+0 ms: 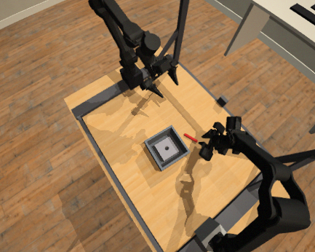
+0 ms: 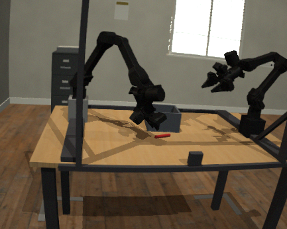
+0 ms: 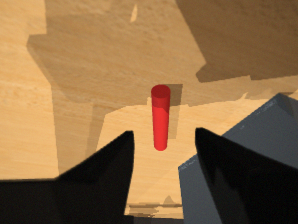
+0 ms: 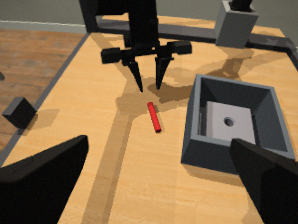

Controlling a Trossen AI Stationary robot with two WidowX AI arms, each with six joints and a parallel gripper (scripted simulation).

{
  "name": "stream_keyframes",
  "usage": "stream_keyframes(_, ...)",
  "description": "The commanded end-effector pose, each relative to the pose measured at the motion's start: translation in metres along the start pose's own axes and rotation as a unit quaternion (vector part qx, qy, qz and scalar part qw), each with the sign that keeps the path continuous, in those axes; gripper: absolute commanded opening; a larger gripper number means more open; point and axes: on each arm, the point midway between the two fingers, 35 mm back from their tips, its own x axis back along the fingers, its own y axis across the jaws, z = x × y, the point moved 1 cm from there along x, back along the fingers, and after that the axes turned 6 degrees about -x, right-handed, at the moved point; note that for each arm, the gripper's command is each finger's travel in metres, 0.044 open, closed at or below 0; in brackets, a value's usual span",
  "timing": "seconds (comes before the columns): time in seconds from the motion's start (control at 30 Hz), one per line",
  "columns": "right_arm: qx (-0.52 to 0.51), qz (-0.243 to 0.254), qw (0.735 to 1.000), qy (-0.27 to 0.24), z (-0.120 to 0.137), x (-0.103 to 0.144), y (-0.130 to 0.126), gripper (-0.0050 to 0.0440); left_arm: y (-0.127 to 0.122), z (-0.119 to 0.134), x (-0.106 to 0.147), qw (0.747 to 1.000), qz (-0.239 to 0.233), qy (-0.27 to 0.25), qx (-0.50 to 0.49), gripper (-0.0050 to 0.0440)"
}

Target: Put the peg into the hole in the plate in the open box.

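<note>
Top view: peg (image 1: pixel 190 138) (image 2: pixel 162 136) (image 3: pixel 160 120) (image 4: pixel 154 117) ungrasped beside box (image 1: pixel 153 156) (image 2: pixel 171 122) (image 3: pixel 260 130) (image 4: pixel 192 120); left end effector (image 1: pixel 202 140) (image 2: pixel 146 123) (image 3: pixel 165 131) (image 4: pixel 150 90) part-open, right end effector (image 1: pixel 170 91) (image 2: pixel 207 89) (image 4: pixel 160 140) wide, both empty. Pickup, insertion left.

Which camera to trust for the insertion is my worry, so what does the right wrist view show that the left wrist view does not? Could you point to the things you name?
Only the right wrist view shows the plate (image 1: pixel 161 153) (image 4: pixel 240 132) with its hole (image 1: pixel 166 148) (image 4: pixel 229 121), the right tool (image 1: pixel 170 90) (image 2: pixel 207 89) (image 4: pixel 159 143) and a small dark block (image 1: pixel 222 101) (image 2: pixel 195 159) (image 4: pixel 19 113).

Only the left wrist view gives a close look at the peg (image 1: pixel 190 138) (image 2: pixel 162 136) (image 3: pixel 160 120) (image 4: pixel 154 117) from between the left tool's fingers.

Both show the peg, the left tool (image 1: pixel 201 140) (image 2: pixel 144 124) (image 3: pixel 164 136) (image 4: pixel 149 90) and at least part of the box (image 1: pixel 174 162) (image 2: pixel 168 123) (image 3: pixel 260 125) (image 4: pixel 215 162).
</note>
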Motion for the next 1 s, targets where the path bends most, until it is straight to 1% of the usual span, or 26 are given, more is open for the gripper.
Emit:
stream_keyframes(0.0, 0.000, -0.001, 1.000, -0.010, -0.007, 0.003, 0.000, 0.0440, 0.006, 0.008, 0.007, 1.000, -0.011, 0.005, 0.002, 0.0170)
stream_keyframes(0.07, 0.000, -0.001, 1.000, -0.010, -0.007, 0.003, 0.000, 0.0440, 0.006, 0.008, 0.007, 1.000, -0.011, 0.005, 0.002, 0.0170)
stream_keyframes(0.1, 0.000, -0.001, 1.000, -0.010, -0.007, 0.003, 0.000, 0.0440, 0.003, 0.004, 0.001, 1.000, -0.005, 0.002, -0.001, 0.0170)
stream_keyframes(0.53, 0.000, -0.001, 1.000, -0.010, -0.007, 0.003, 0.000, 0.0440, 0.005, 0.006, -0.037, 1.000, -0.007, 0.003, 0.001, 0.0170)
stream_keyframes(0.87, 0.000, -0.001, 1.000, -0.010, -0.007, 0.003, 0.000, 0.0440, 0.005, 0.006, -0.047, 1.000, -0.007, 0.004, 0.001, 0.0170)
stream_keyframes(0.93, 0.000, -0.001, 1.000, -0.010, -0.007, 0.003, 0.000, 0.0440, 0.004, 0.005, -0.047, 1.000, -0.006, 0.003, 0.000, 0.0130)
stream_keyframes(0.97, 0.000, -0.001, 1.000, -0.010, -0.007, 0.003, 0.000, 0.0440, 0.004, 0.007, -0.043, 1.000, -0.009, 0.005, 0.003, 0.0130)
